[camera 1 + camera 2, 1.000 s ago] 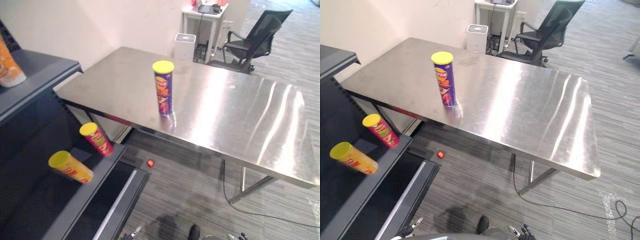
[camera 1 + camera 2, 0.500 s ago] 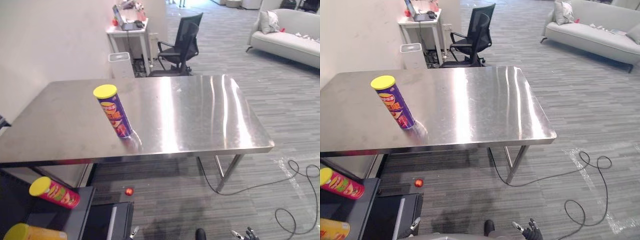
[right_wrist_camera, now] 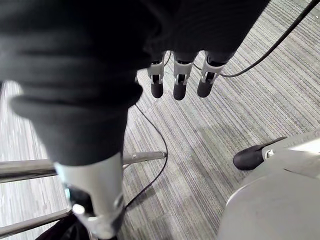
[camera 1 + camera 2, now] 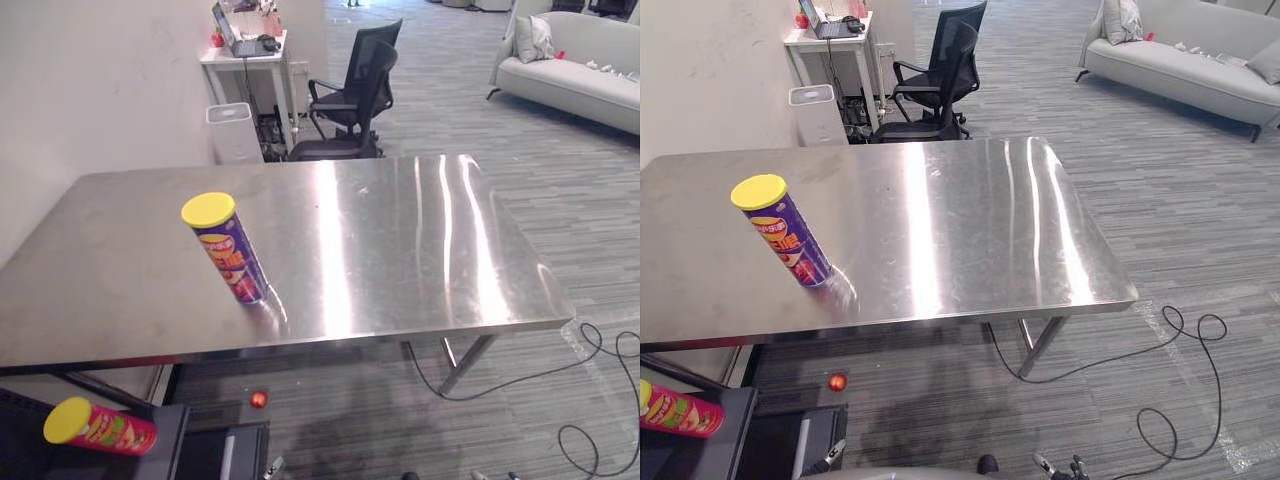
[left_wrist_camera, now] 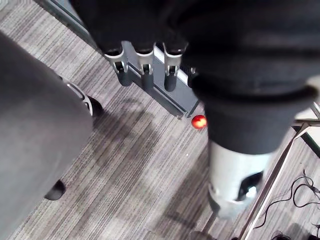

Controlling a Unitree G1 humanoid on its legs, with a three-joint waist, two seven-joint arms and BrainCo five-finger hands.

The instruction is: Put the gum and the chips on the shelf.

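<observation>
On the tabletop (image 4: pixel 400 250): one purple chips can (image 4: pixel 228 250), yellow lid, standing upright toward the robot's left side of the steel surface. Nothing touches it. Not yet shelved.

Shelf (image 4: pixel 700 455), low at the robot's left, below the tabletop's near edge: one red chips can (image 4: pixel 100 430) standing upright, with an orange one beside it, now out of view. Judged as already placed.

Gum: nothing I can identify as gum with confidence. A small red round thing (image 4: pixel 259 400) lies on the floor (image 5: pixel 125 165) under the tabletop's near edge, close to the shelf's corner. It is too small to tell what it is. If it is the gum, it sits on neither tabletop nor shelf and would need lifting from the floor.

Left robot hand (image 5: pixel 145 75): hangs low over the floor, fingers straight and loosely spread, holding nothing. The red round thing shows past the fingers, apart from them.

Right robot hand (image 3: pixel 180 85): hangs low over the floor likewise, fingers straight and relaxed, empty.

Progress estimate: partial. Two cans are on the shelf. Left to do: carry the purple chips can from tabletop to shelf, then find and shelve the gum. Both hands are well apart from the purple can, so a reach up to the tabletop would have to come first.
</observation>
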